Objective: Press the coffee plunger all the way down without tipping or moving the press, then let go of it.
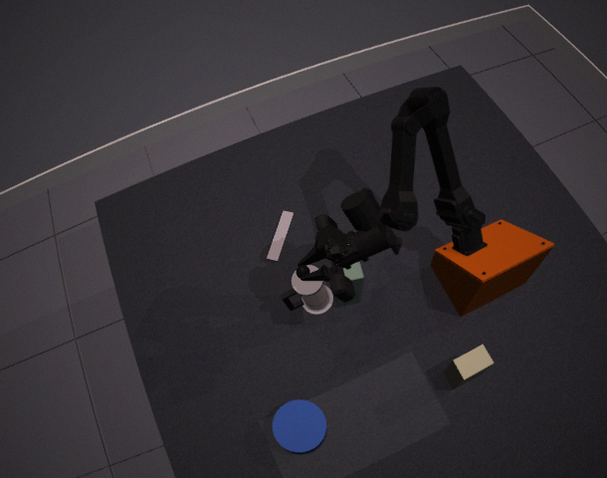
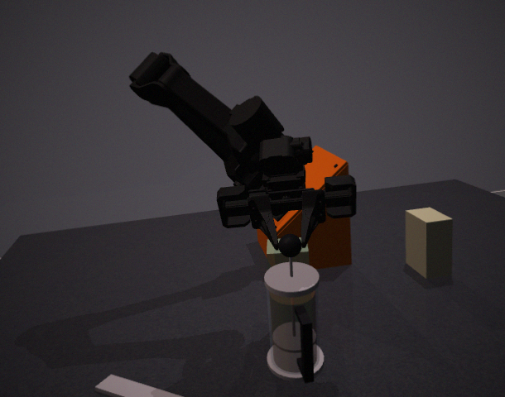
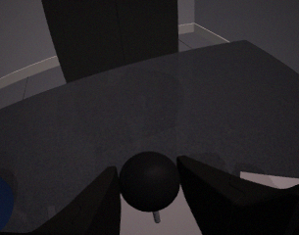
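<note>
Glass coffee press [image 2: 292, 324] upright near table centre, black handle, white lid & base. Plunger knob [image 2: 290, 245]: black ball, just above lid; filter disc low in glass.

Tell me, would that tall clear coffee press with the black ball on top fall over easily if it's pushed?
Probably, if pushed sideways: the tall clear coffee press is narrow, though its white foot flares slightly. The gripper holds the black ball knob just above the lid on a thin rod, so off-centre force has leverage. Straight down seems safest.
</note>
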Robot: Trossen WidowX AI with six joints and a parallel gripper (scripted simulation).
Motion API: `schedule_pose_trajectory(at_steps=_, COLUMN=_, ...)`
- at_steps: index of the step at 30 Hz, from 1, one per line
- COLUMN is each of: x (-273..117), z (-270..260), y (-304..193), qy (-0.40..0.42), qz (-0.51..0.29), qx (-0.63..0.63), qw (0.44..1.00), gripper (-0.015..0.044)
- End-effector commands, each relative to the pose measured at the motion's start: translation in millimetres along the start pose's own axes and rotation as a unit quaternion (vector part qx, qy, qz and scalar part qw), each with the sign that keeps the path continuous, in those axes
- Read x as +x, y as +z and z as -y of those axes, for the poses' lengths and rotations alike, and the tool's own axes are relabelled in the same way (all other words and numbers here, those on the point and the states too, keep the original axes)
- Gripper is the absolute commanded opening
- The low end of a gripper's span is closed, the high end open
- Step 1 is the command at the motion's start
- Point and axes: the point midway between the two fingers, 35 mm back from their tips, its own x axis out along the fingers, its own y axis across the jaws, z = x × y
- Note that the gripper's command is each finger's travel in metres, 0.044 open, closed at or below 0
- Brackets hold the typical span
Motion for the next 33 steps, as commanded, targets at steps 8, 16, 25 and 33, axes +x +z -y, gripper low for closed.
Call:
schedule_pose_trajectory(at_steps=8, x=8.6, z=-0.3, y=-16.0, qy=-0.004, qz=-0.025, qx=-0.014, qw=1.0, gripper=0.0122)
schedule_pose_trajectory(at_steps=16, x=9.6, z=-1.0, y=-14.6, qy=-0.004, qz=-0.025, qx=-0.014, qw=1.0, gripper=0.0122)
schedule_pose_trajectory(at_steps=25, x=11.1, z=-1.7, y=-13.3, qy=-0.004, qz=-0.025, qx=-0.014, qw=1.0, gripper=0.0122)
schedule_pose_trajectory(at_steps=33, x=12.1, z=-2.1, y=-12.5, qy=-0.004, qz=-0.025, qx=-0.014, qw=1.0, gripper=0.0122)
